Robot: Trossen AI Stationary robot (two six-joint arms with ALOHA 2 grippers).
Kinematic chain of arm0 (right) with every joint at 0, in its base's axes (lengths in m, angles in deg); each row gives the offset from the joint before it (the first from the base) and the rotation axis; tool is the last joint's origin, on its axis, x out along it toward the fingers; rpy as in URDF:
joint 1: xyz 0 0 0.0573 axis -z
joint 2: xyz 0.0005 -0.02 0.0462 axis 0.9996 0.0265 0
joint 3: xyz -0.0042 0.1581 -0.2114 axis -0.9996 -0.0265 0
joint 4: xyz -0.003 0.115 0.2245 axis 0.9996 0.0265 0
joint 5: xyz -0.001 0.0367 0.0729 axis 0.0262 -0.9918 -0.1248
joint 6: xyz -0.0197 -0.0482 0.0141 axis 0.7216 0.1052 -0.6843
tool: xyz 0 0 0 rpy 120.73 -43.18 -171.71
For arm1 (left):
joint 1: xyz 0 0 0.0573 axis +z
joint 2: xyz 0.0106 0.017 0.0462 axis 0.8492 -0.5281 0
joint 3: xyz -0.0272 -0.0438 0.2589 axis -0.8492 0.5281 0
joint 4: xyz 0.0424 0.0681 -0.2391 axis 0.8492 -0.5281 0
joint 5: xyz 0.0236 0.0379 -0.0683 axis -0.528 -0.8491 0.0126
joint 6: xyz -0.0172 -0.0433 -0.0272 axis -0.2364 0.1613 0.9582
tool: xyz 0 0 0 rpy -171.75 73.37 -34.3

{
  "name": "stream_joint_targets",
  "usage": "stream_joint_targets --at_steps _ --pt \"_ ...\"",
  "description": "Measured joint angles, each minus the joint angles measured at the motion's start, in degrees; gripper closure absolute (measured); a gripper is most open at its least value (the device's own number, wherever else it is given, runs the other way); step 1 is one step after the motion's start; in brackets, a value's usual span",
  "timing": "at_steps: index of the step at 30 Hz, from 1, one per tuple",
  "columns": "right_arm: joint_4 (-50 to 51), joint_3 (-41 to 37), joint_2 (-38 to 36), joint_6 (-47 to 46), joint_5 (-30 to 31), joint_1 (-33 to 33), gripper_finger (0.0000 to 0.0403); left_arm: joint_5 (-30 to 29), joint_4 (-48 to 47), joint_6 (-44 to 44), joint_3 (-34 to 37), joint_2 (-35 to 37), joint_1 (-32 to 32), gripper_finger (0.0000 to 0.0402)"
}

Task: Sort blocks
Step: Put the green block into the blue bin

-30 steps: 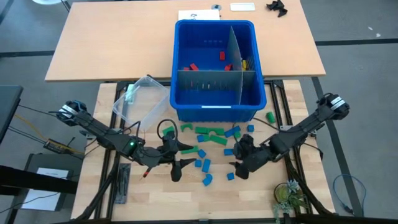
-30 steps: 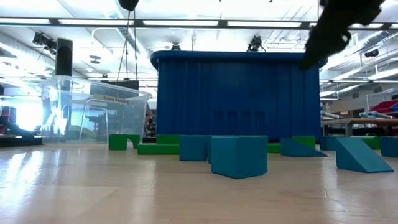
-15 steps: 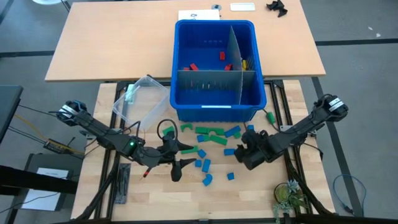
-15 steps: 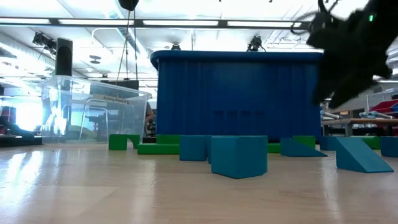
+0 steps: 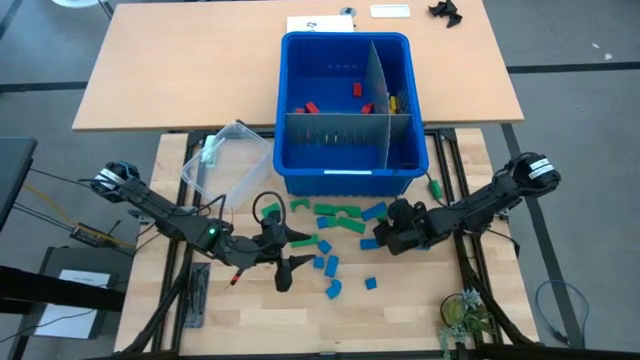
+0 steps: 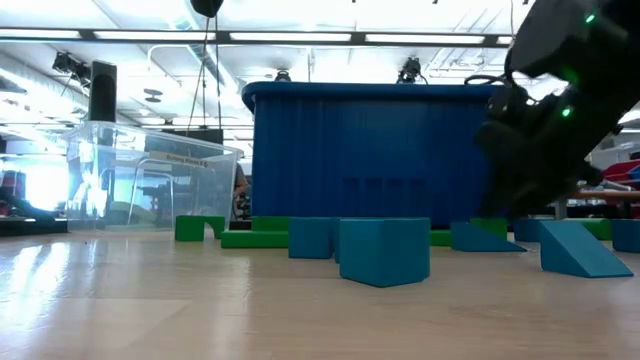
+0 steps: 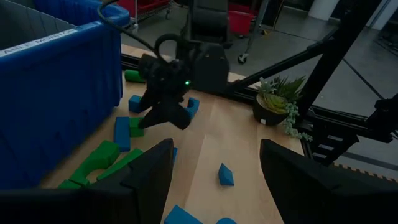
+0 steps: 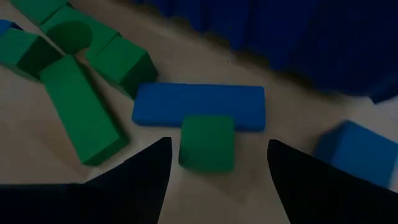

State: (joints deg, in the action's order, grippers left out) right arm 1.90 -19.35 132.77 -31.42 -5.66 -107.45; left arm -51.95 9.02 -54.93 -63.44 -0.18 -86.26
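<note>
Several green and blue blocks (image 5: 340,217) lie scattered on the wooden table in front of the blue bin. My right gripper (image 5: 383,238) is open and hangs low over the right part of the scatter. In the right wrist view its fingers (image 8: 144,180) stand on either side of a green cube (image 8: 206,144), which lies against a long blue block (image 8: 199,107), and touch neither. It shows dark in the low view (image 6: 545,140). My left gripper (image 5: 290,256) is open and empty at the scatter's left, well above the table.
The blue bin (image 5: 345,150) with grey dividers holds a few red and yellow blocks at its far side. A clear tub (image 5: 225,155) stands to its left. A small plant (image 5: 462,312) sits at the near right corner. Bare wood lies near the front edge.
My right gripper has gone toward the table's far edge and the blue bin, and has come down lower over the blocks. It stays open. The left arm and the blocks have kept still.
</note>
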Motion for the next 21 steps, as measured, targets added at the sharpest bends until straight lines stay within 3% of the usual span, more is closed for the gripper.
stream_joint_targets --at_steps 11,15,19,21 --pt "-12.2 -5.8 0.0 11.0 -4.3 4.5 0.0160 0.0 0.0 0.0 0.0 0.0 0.0 0.0154" --pt "-13.7 -6.3 0.0 13.5 -5.2 4.5 0.0197 0.0 0.0 0.0 0.0 0.0 0.0 0.0154" --pt "-16.0 -6.3 0.0 17.7 -3.9 4.5 0.0265 0.0 0.0 0.0 0.0 0.0 0.0 0.0154" --pt "-17.1 -6.1 0.0 21.1 -4.4 4.3 0.0273 0.0 0.0 0.0 0.0 0.0 0.0 0.0154"
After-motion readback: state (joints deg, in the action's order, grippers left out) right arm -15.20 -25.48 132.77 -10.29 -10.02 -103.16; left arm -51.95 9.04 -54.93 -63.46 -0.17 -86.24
